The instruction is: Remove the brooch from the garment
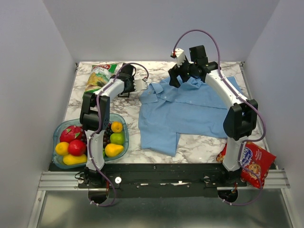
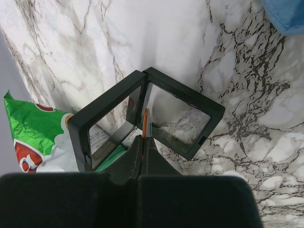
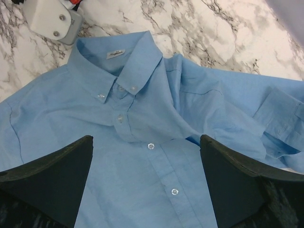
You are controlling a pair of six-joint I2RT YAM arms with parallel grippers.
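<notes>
The garment, a light blue collared shirt (image 1: 185, 111), lies flat on the marble table at centre right. My right gripper (image 1: 176, 76) hovers open above its collar. In the right wrist view its jaws (image 3: 146, 142) stand wide apart over the button front (image 3: 57, 109), touching nothing. My left gripper (image 1: 137, 84) is to the left of the shirt, off the cloth. In the left wrist view it (image 2: 144, 140) is shut on a thin orange and white piece, the brooch (image 2: 145, 122) seen edge-on. It holds this over an open black hinged display case (image 2: 175, 118). No brooch shows on the shirt.
A green chips bag (image 1: 99, 76) lies at the back left, beside the case (image 2: 28, 133). A bowl of fruit (image 1: 124, 124) stands at the front left. A red cookie bag (image 1: 254, 164) hangs over the front right edge.
</notes>
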